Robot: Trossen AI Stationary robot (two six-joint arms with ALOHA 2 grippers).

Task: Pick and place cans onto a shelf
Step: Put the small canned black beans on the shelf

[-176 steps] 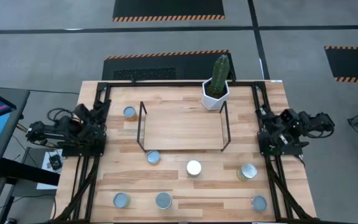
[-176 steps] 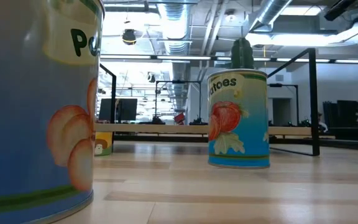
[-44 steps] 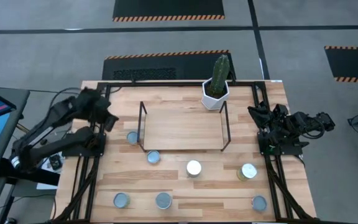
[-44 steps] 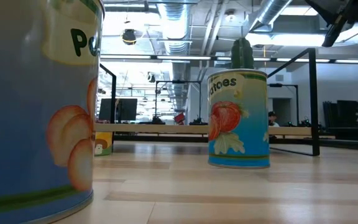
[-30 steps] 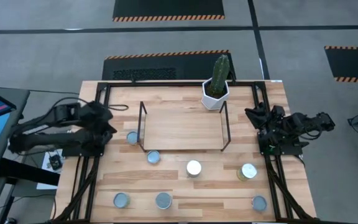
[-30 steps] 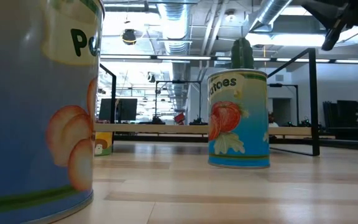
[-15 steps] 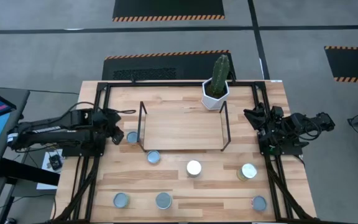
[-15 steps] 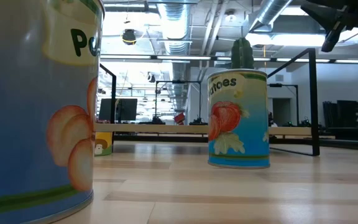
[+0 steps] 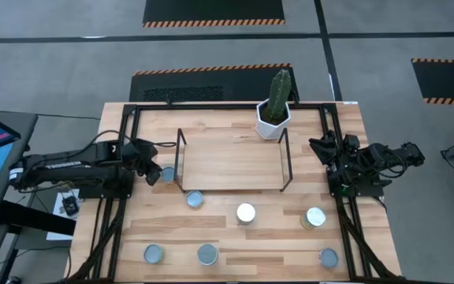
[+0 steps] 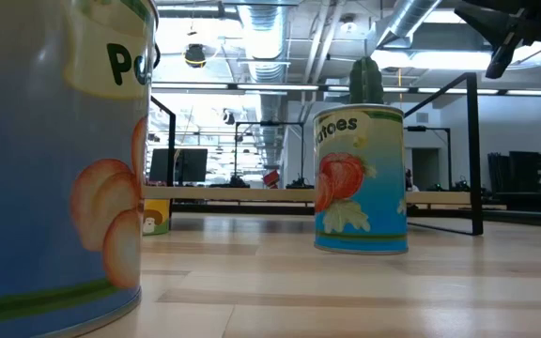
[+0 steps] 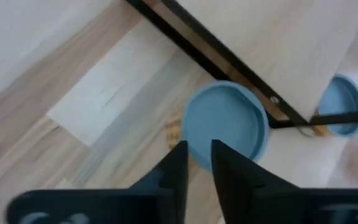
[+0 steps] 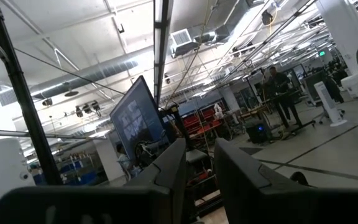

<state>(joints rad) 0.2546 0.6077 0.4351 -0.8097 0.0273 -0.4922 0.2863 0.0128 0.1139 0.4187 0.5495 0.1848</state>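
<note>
1. I count seven cans on the table (image 9: 227, 241), all standing upright with their long axes vertical and round lids facing up at the overhead camera.
2. Taking the shelf (image 9: 232, 162) as the dial centre: one blue-lidded can (image 9: 167, 174) sits at about 9 o'clock, just outside the shelf's left end rods; a second can (image 9: 194, 199) is at about 7 o'clock by the front left post.
3. A white-topped can (image 9: 245, 212) stands at 6 o'clock, and a silvery-topped can (image 9: 314, 217) at about 4 o'clock.
4. Three more line the near edge: one can (image 9: 154, 253), a middle can (image 9: 206, 253) and a far-right can (image 9: 328, 257).
5. The shelf is a single rack, its long axis running left to right, with nothing on its wood board.
6. One potted cactus (image 9: 276, 106) stands at 1 o'clock, at the shelf's back right corner.
7. My left gripper (image 9: 150, 170) lies low, just left of the 9 o'clock can; from the wrist camera its fingers (image 11: 174, 168) are close together, a narrow gap between them, over the rim of that lid (image 11: 225, 129) without clamping it.
8. My right gripper (image 9: 325, 147) waits at the table's right edge, at 3 o'clock, its fingers (image 12: 173, 163) nearly together on nothing.
9. At table height I see a tomato can (image 10: 360, 178) and a larger can (image 10: 54, 160) close to the lens, both upright.
</note>
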